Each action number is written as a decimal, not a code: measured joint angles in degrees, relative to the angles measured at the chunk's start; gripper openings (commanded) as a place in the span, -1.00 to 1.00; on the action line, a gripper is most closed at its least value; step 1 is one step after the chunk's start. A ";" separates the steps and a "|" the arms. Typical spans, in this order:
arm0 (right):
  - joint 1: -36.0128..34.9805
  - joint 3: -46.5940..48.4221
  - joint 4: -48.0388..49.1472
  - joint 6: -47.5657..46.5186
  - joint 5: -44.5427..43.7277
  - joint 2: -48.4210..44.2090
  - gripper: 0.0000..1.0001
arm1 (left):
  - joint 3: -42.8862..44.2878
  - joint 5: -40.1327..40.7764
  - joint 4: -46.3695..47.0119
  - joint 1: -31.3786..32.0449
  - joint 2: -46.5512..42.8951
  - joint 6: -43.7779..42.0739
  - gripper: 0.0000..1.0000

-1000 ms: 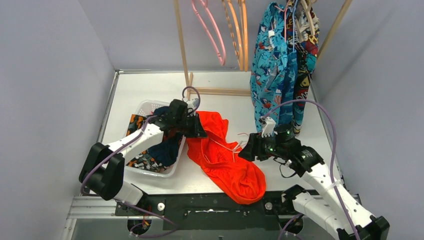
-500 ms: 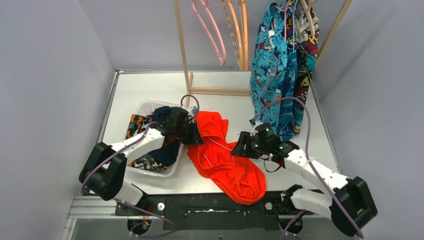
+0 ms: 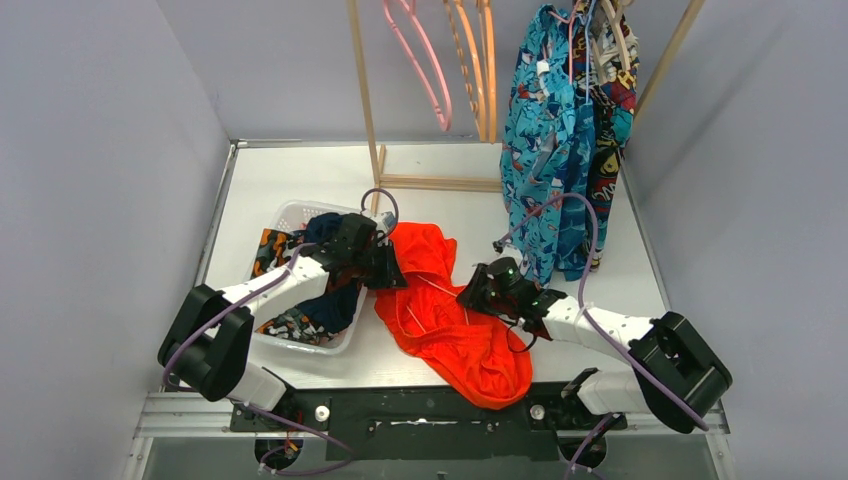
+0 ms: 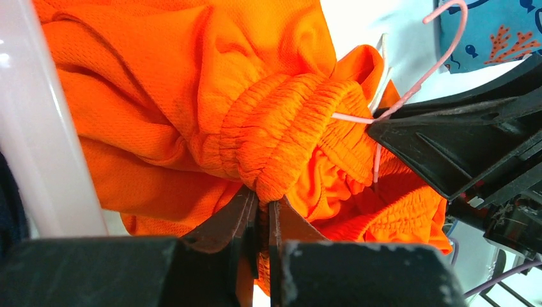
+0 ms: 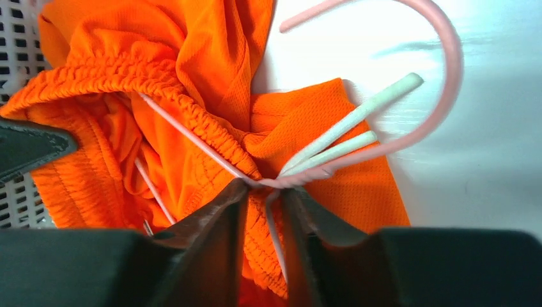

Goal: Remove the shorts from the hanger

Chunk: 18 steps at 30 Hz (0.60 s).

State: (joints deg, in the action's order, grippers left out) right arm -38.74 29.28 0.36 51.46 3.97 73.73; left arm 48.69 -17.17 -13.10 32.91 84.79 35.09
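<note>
The white table (image 3: 300,180) carries 4 things directly. A white plastic basket (image 3: 325,345) stands on its left side, near the front edge. Just beside the basket, on the right, the orange-red shorts (image 3: 460,345) lie crumpled and reach toward the front edge. The hook of a pink hanger (image 5: 450,67) rests on the bare tabletop. The wooden foot (image 3: 440,183) of a rack stands at the back.

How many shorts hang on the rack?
2: a teal pair in front, a comic-print pair behind it on the right; more may be hidden between them.
</note>
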 measured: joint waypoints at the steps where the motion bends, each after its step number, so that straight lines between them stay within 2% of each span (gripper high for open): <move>1: -0.13 -0.70 1.42 -0.07 -0.46 0.00 -0.80 | 0.00 0.04 -0.02 0.00 0.00 0.02 -1.00; 4: -0.35 -2.05 4.96 -1.14 -0.81 -0.04 -0.99 | 0.02 0.28 -0.07 0.00 -0.02 0.02 -1.00; 7: -0.39 -3.10 5.90 -2.64 -1.29 -2.21 -1.00 | 0.22 0.52 -0.33 0.00 -0.04 0.07 -1.00; 13: -0.79 -5.16 4.76 -9.20 -1.03 -15.96 -1.00 | 2.82 3.15 -1.60 0.00 -0.13 0.28 -1.00; 18: -1.53 -4.35 -1.68 -15.13 0.52 -22.60 -1.00 | 6.78 5.88 -2.60 -0.83 -0.13 0.31 -1.00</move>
State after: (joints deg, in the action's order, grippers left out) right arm -40.27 24.93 -1.32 36.34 4.49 51.13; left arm 55.46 -11.29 -15.70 32.08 84.66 35.40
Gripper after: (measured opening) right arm 0.040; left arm 0.041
